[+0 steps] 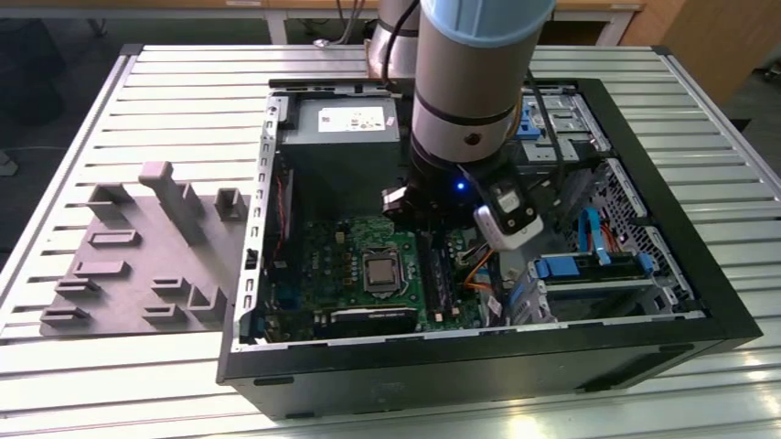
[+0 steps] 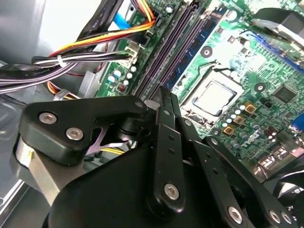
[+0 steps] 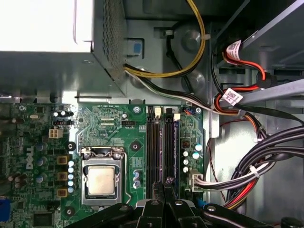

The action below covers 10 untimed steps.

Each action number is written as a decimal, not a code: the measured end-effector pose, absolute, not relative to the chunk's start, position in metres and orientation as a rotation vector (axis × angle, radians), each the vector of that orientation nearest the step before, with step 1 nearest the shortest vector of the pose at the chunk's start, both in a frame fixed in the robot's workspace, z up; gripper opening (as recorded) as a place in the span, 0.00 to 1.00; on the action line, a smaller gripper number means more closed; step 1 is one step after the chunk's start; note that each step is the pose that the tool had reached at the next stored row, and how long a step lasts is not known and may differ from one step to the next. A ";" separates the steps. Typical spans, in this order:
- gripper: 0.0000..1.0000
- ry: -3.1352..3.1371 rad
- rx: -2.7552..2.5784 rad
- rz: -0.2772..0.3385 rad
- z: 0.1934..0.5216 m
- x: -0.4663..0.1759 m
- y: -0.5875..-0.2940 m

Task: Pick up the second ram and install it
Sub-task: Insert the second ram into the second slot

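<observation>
1. We see the end effector (image 3: 164, 183) inside the open case (image 1: 683, 329), fingers together just above the memory slots (image 3: 161, 142).
2. A ram (image 2: 187, 64) appears seated in a slot beside the CPU (image 3: 100, 180); we cannot confirm it is the second ram.
3. A grey fixture (image 1: 134, 265) lies on the desk (image 1: 183, 82).

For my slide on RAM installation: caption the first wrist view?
Pincer poised over the motherboard's black memory slots, beside the CPU socket.
</observation>
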State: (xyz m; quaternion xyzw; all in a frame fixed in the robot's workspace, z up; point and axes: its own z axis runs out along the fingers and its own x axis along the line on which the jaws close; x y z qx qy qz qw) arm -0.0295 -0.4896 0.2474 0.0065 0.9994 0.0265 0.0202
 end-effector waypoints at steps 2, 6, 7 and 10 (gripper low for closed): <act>0.11 3.100 0.020 0.083 0.246 -0.029 -0.490; 0.11 3.100 0.020 0.084 0.241 -0.029 -0.490; 0.11 3.100 0.020 0.084 0.240 -0.029 -0.489; 0.11 3.100 0.020 0.085 0.239 -0.029 -0.489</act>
